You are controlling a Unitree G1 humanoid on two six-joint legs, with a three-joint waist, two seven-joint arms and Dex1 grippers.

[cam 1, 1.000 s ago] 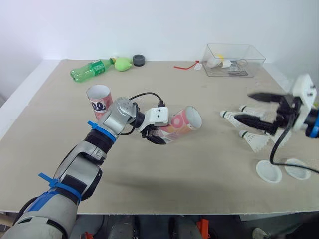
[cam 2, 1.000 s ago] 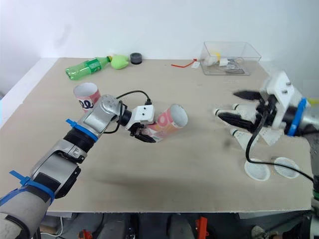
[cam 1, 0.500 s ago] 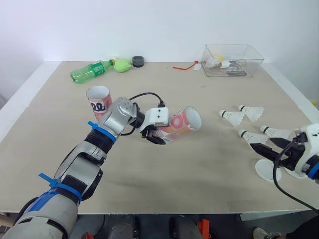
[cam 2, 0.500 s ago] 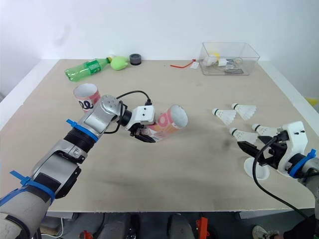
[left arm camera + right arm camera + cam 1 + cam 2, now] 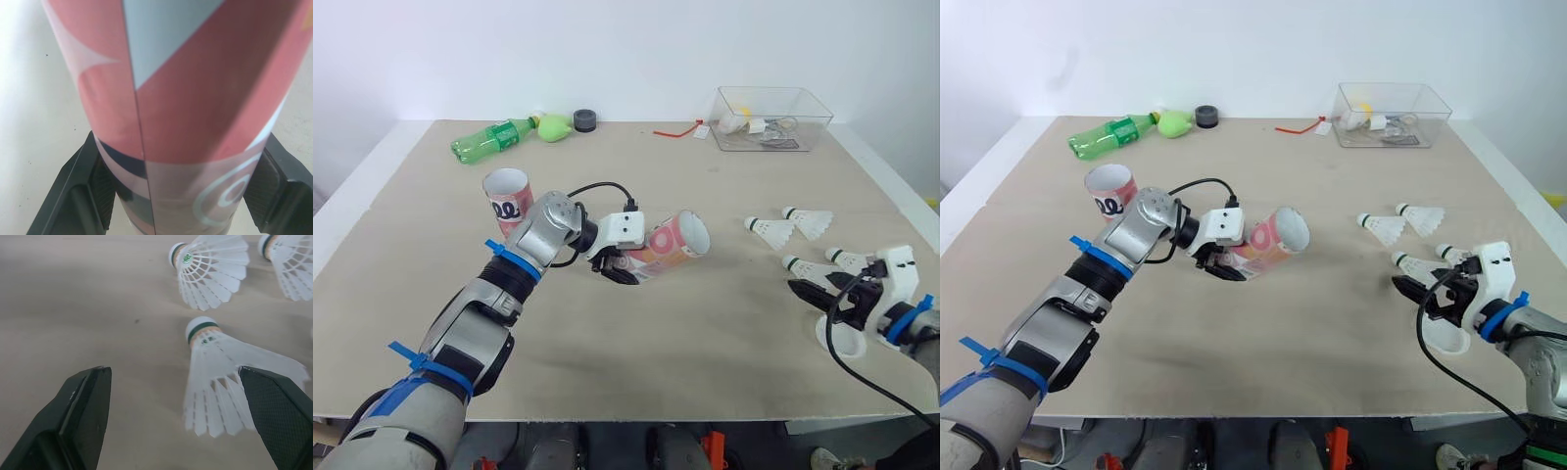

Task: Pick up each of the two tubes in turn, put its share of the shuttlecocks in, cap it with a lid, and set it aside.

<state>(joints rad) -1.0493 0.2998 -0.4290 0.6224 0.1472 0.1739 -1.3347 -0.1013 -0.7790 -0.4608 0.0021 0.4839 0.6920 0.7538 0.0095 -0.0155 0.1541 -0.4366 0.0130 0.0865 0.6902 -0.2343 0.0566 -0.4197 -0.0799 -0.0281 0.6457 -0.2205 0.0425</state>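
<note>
Shuttlecocks come next, I judge: the first tube is up and ready, nothing looks to be in it yet, and no lid is on.

My left gripper (image 5: 619, 264) is clamped around the pink tube (image 5: 671, 240) near its closed end. It holds the tube tilted off the table (image 5: 705, 343), with the open mouth facing my right side. In the left wrist view both pads press against the tube's wall. The second tube (image 5: 507, 196) stands upright on the table behind my left forearm.

My right gripper (image 5: 173, 374) is low over the table with its fingers spread wide and nothing in them. The nearest shuttlecock (image 5: 215, 377) lies between them, cork pointing away from me and feather skirt toward me. The skirt sits close against one finger (image 5: 274, 406); whether they touch I cannot tell. Three more shuttlecocks lie just beyond and beside it, and a white lid (image 5: 1442, 341) lies under my right wrist.

The next move, as I see it, calls for centring on that shuttlecock, closing gently so the feathers are not crushed, then carrying it cork-first to the tube's mouth.
</note>
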